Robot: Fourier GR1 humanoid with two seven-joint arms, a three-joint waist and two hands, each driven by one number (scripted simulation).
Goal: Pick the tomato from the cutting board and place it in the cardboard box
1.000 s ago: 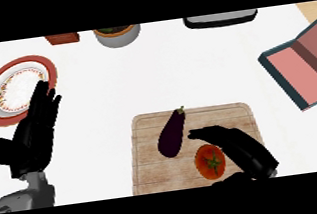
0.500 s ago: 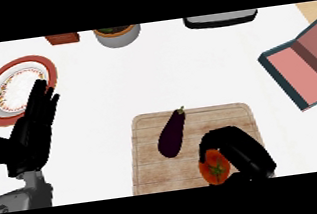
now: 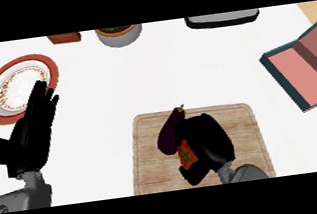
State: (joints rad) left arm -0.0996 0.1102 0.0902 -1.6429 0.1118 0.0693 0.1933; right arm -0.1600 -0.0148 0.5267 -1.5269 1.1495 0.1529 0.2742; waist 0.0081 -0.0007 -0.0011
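Observation:
A red tomato [image 3: 186, 154] shows as a sliver on the wooden cutting board [image 3: 248, 127], mostly hidden by my right hand [image 3: 208, 145], whose fingers curl round it. A dark purple eggplant [image 3: 169, 130] lies on the board just left of that hand, touching it. The cardboard box [image 3: 305, 72], pink inside with its lid open, sits at the right edge of the counter, well away from the board. My left hand [image 3: 34, 130] rests open at the left, fingers straight, pointing toward the plate.
A red-rimmed plate [image 3: 17, 87] lies at the far left under my left fingertips. Along the back edge stand a grey pot [image 3: 118, 34], a small brown block [image 3: 64, 37] and a dark tray [image 3: 221, 18].
My right hand has slid left over the tomato and closed round it, now reaching up beside the eggplant. The left hand has stayed where it was.

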